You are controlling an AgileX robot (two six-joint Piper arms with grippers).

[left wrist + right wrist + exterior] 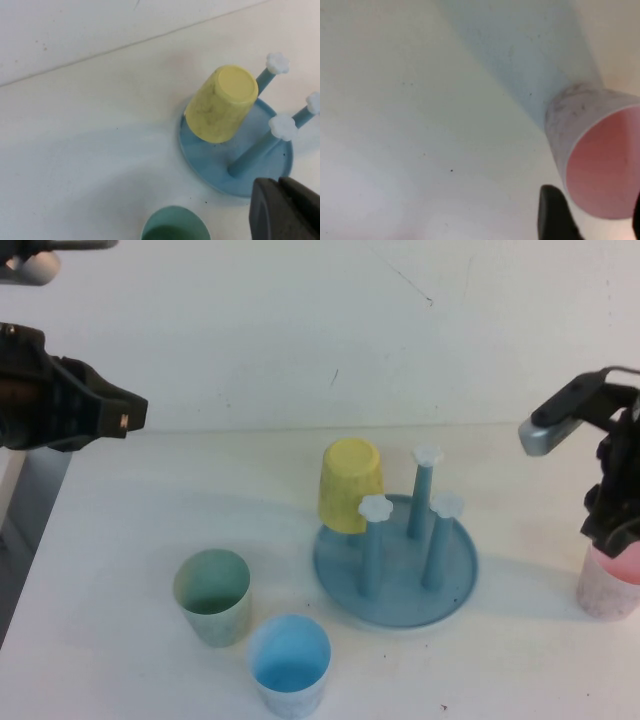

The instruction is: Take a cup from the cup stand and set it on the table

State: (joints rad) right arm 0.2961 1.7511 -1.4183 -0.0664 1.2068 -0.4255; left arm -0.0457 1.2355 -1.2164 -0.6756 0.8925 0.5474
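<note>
Here we note the cup [608,585] upright on the table [120,640], right of the cup stand [396,570], pink inside, nothing in it; right gripper [612,530] is closing on its rim. Left gripper [125,412] hovers far left, fingers clenched.

A yellow cup [350,485] hangs upside down and tilted over a peg at the rack's far left. A green cup [212,596] stands upright, mouth up, near the robot's left front. A blue cup [289,664] stands upright just beside the green one, nearer the robot and a little to its right; the two sit close but whether they touch cannot be told.
</note>
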